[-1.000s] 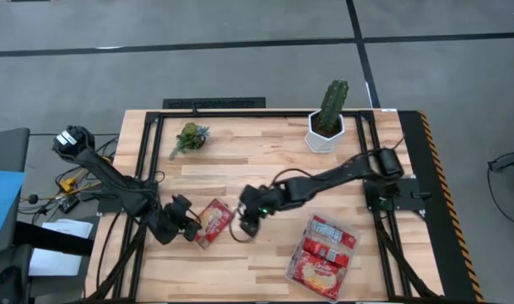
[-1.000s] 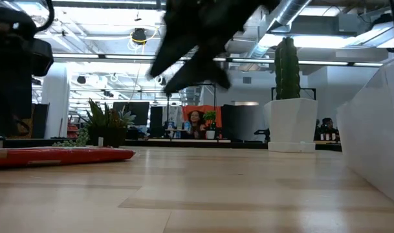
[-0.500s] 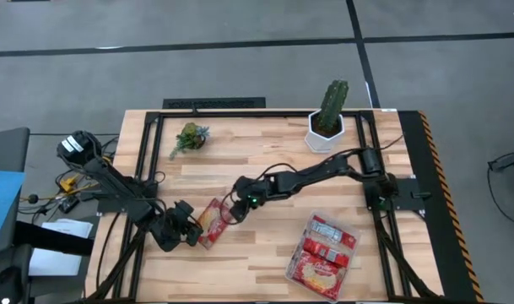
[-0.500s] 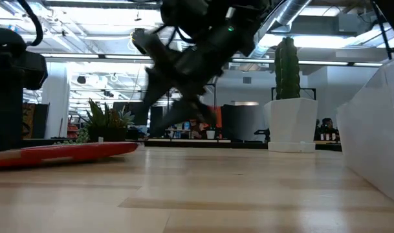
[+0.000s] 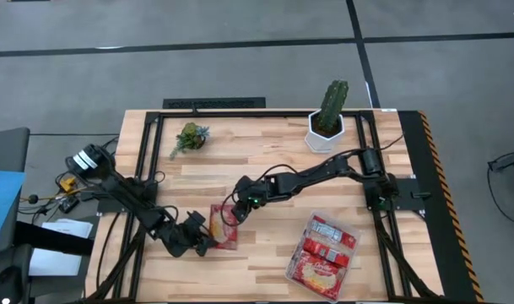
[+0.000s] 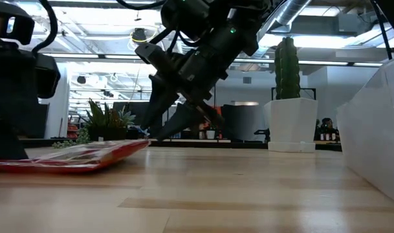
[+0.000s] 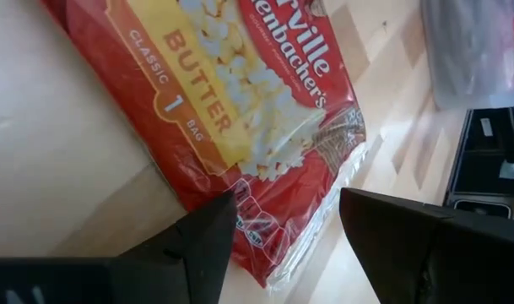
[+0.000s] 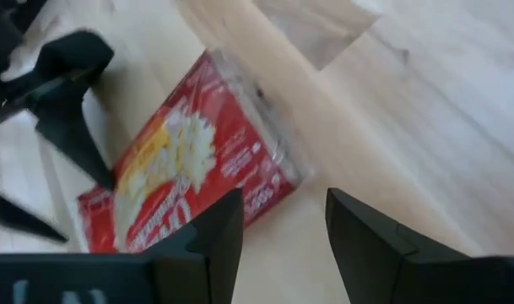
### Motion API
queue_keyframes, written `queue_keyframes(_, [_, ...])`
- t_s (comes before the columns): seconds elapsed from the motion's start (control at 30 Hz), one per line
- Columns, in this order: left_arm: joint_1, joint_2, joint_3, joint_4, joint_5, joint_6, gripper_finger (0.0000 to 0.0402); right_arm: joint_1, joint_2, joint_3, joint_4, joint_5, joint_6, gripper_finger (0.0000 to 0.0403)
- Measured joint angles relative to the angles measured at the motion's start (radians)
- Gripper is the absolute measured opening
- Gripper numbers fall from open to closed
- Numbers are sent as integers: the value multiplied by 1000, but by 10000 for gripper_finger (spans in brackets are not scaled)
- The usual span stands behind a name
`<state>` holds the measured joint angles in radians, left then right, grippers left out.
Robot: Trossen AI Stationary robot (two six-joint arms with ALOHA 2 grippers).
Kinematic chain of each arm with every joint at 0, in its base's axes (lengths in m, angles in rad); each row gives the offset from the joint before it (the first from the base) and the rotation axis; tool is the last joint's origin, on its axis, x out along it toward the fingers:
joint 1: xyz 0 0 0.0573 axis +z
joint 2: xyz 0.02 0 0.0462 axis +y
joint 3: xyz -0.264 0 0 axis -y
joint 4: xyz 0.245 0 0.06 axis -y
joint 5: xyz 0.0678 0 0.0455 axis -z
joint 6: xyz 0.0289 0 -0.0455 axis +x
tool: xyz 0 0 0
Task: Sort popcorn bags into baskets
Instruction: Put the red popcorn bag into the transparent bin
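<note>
One red popcorn bag [image 5: 224,226] with a yellow popcorn picture lies on the wooden table, left of centre; it also shows in the low view [image 6: 74,155]. My left gripper [image 5: 204,241] is open at its near-left end, and the bag's short end [image 7: 273,211] reaches in between the fingers. My right gripper [image 5: 234,215] is open just beyond the bag's far-right end [image 8: 269,181] and slants down at it. The clear tray [image 5: 355,241] stands near the right, with several red bags [image 5: 324,253] lying in it. My left gripper comes in low from the table's near-left side. One finger [image 7: 210,232] lies against the side edge of the bag's short end [image 7: 240,207]. The bag rests on the table. My right gripper hangs over the bag's raised far end [image 6: 143,144]; I cannot tell whether it touches.
A white hexagonal cactus pot [image 5: 327,133] stands at the far right, and a small green plant [image 5: 189,137] at the far left. The tray's clear wall [image 6: 378,129] rises at the right of the low view. Bare wood lies between the bag and the tray.
My left gripper has moved toward the table's right and near edge, along the bag. My right gripper has swung left and away from the near edge, then sunk to the bag's far end. The bag has turned and slid a little rightward, and its far end now sits raised.
</note>
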<state>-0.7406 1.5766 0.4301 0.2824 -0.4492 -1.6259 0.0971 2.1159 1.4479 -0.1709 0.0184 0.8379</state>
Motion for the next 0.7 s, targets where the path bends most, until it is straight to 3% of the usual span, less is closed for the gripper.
queue_keyframes(0.4, [46, 8, -1, 31, 26, 0, 212, 49, 0, -1, -11, 60, 96, 193])
queue_keyframes(0.7, [55, 10, -2, 43, 6, -17, 212, 63, 39, -4, 26, 42, 184, 203])
